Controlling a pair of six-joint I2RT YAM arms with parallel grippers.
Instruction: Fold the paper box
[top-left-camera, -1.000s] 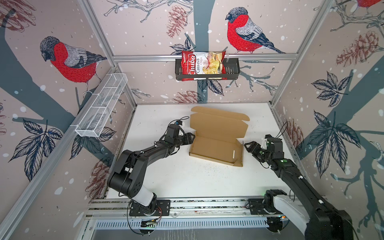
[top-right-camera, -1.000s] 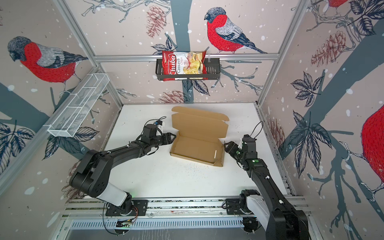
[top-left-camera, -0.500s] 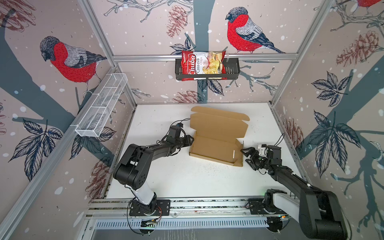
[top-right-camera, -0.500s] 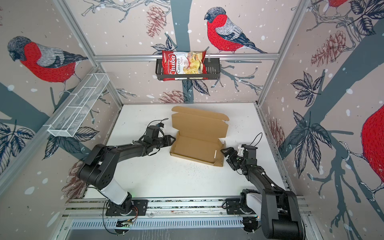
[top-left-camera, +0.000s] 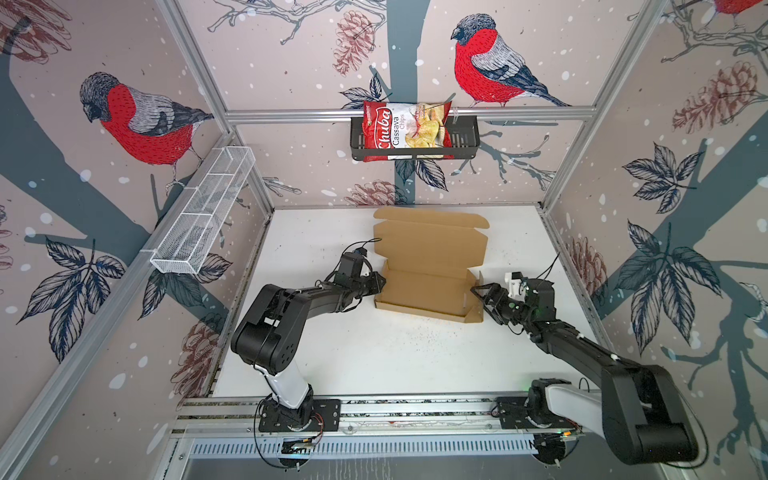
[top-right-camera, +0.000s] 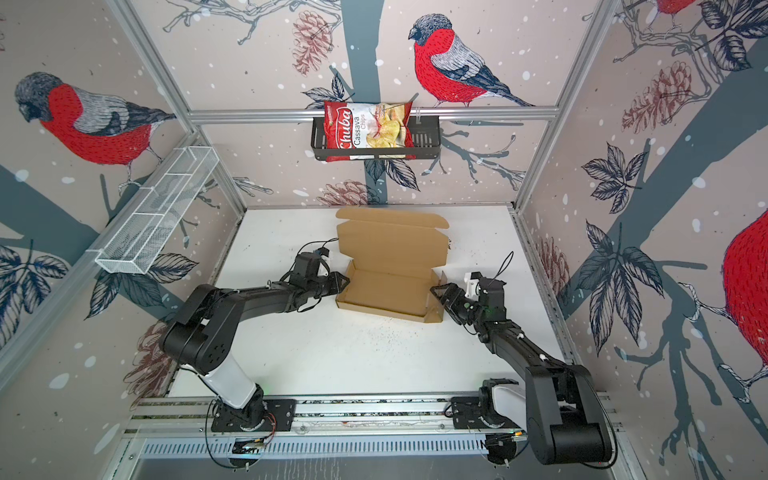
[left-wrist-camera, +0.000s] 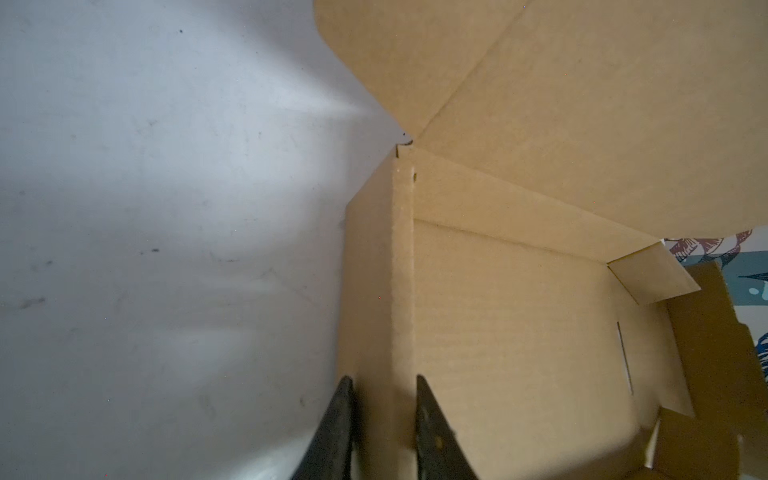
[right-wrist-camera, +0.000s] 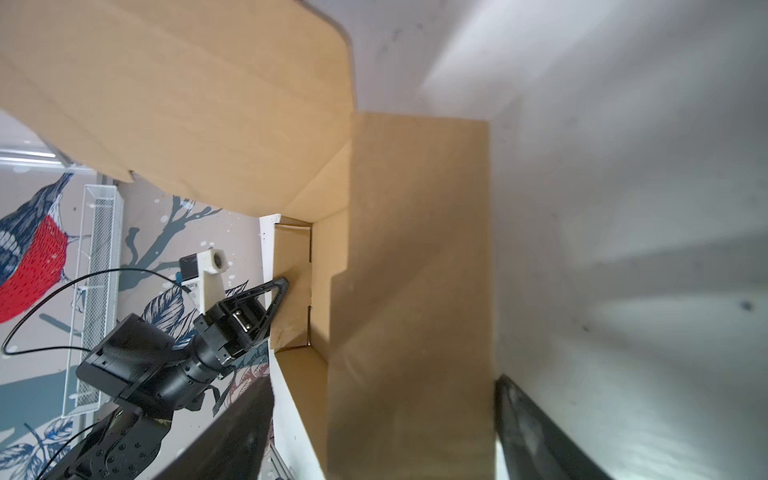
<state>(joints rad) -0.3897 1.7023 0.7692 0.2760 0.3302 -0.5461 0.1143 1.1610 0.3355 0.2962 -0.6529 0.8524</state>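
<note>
The paper box (top-left-camera: 428, 286) (top-right-camera: 390, 286) is a shallow brown cardboard mailer lying in mid table, with its lid standing open at the back. My left gripper (top-left-camera: 379, 284) (top-right-camera: 344, 282) is at the box's left end. In the left wrist view its jaws (left-wrist-camera: 383, 378) are shut on the upright side wall (left-wrist-camera: 401, 291), one finger on each face. My right gripper (top-left-camera: 478, 293) (top-right-camera: 436, 293) is at the right end. Its jaws (right-wrist-camera: 384, 380) stand open, wide apart on either side of the raised end flap (right-wrist-camera: 407, 249) without pressing it.
A red chips bag (top-left-camera: 405, 131) sits in a black basket (top-left-camera: 465, 141) on the back wall. A white wire shelf (top-left-camera: 203, 216) hangs on the left wall. Dark specks dot the white table (top-left-camera: 374, 353) in front of the box.
The left jaws have narrowed onto the box's left side wall. The right arm has dropped lower and slid in, its open jaws now around the right end flap.
</note>
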